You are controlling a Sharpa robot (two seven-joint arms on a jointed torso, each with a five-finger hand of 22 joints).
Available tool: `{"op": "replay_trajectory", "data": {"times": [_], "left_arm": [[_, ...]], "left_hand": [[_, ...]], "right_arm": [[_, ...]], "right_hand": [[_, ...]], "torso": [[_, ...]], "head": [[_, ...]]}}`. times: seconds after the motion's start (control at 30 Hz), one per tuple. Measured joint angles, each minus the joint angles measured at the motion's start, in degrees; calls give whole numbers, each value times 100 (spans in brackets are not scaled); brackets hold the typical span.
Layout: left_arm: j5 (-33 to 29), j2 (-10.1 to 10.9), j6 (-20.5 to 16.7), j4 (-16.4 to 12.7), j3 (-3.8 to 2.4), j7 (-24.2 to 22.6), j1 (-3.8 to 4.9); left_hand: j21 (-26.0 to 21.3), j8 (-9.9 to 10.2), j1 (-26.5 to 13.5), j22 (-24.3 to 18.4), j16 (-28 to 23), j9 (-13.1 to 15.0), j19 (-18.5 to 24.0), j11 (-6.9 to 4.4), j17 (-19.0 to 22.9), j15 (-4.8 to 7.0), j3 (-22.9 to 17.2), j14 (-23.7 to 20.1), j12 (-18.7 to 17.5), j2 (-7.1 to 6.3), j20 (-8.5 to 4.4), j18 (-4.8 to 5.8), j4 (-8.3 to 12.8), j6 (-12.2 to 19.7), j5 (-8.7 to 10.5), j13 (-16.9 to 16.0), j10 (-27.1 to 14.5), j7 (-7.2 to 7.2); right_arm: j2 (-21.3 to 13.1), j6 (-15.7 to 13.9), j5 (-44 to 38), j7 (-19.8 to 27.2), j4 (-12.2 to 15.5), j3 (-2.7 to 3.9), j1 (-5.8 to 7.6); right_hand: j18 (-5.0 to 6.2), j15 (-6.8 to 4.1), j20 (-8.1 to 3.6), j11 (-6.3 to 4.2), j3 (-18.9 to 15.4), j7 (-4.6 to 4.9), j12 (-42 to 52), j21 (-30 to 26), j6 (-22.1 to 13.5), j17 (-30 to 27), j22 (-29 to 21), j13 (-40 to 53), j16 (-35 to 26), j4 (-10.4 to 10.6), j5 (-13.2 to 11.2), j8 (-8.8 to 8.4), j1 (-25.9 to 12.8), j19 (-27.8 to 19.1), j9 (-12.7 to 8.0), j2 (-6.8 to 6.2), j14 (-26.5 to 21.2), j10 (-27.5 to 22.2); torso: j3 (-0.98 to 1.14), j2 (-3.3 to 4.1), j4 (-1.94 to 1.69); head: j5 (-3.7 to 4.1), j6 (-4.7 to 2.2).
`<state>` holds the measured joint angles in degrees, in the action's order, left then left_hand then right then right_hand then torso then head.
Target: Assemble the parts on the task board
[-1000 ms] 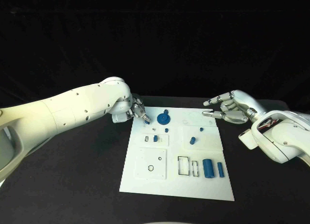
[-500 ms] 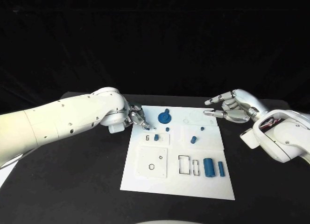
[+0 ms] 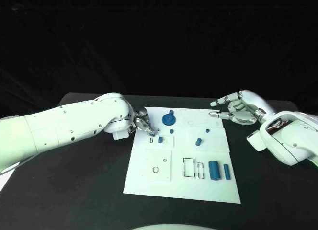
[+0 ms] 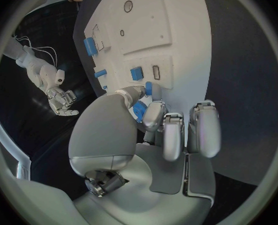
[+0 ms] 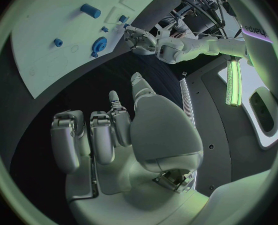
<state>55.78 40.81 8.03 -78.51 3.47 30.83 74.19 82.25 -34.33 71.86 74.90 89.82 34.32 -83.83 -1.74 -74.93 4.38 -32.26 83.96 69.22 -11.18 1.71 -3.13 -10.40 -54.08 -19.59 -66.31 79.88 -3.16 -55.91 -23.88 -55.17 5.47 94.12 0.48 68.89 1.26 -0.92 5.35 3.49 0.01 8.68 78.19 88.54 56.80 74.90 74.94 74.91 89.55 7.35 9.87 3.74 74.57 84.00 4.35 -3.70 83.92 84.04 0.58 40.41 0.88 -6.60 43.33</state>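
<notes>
The left hand (image 3: 141, 123) has slid down along the task board (image 3: 183, 189), its fingers (image 4: 173, 135) curled together, tips just beside a small blue part (image 3: 160, 140). The right hand (image 3: 238, 111) hovers over the worktop (image 3: 76, 191) beside the board, fingers spread, holding nothing.

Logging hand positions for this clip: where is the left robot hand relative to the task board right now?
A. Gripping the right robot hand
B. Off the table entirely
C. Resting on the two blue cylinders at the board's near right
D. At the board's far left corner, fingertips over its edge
D: in the head view the left robot hand sits at the far left corner of the white task board, fingertips reaching over its edge, well away from the right robot hand.
</notes>
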Motion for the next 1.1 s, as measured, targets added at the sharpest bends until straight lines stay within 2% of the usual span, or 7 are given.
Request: {"op": "replay_trajectory", "data": {"times": [0.17,0.43,1.1], "left_arm": [[15,-6,131,-3,2,118,-4],[38,-10,366,-2,2,294,-7],[121,-58,575,5,-7,379,-33]], "left_hand": [[0,0,-7,0,0,-7,0,0,0,0,-6,0,0,-7,0,0,6,-8,-34,9,0,-8],[23,0,-52,0,0,-29,0,-1,1,0,2,0,0,-52,0,0,29,-31,-199,25,19,9],[23,8,-98,0,0,-52,0,-10,1,0,8,0,0,-97,0,0,55,-41,-259,24,29,0]], "right_arm": [[1,0,0,0,0,-1,-1],[0,1,1,0,3,-1,-1],[3,1,1,2,3,-2,-2]], "right_hand": [[0,0,0,0,0,0,0,0,0,0,0,0,0,0,0,0,0,0,0,0,0,0],[0,0,0,0,0,0,0,0,0,5,-1,0,0,0,0,0,-21,0,0,20,0,0],[0,0,0,0,0,0,0,0,0,3,-2,0,0,0,0,0,-23,0,0,23,0,0]], "torso": [[1,3,-1],[2,1,-3],[2,-1,-3]], "head": [[5,29],[0,58],[3,94]]}}
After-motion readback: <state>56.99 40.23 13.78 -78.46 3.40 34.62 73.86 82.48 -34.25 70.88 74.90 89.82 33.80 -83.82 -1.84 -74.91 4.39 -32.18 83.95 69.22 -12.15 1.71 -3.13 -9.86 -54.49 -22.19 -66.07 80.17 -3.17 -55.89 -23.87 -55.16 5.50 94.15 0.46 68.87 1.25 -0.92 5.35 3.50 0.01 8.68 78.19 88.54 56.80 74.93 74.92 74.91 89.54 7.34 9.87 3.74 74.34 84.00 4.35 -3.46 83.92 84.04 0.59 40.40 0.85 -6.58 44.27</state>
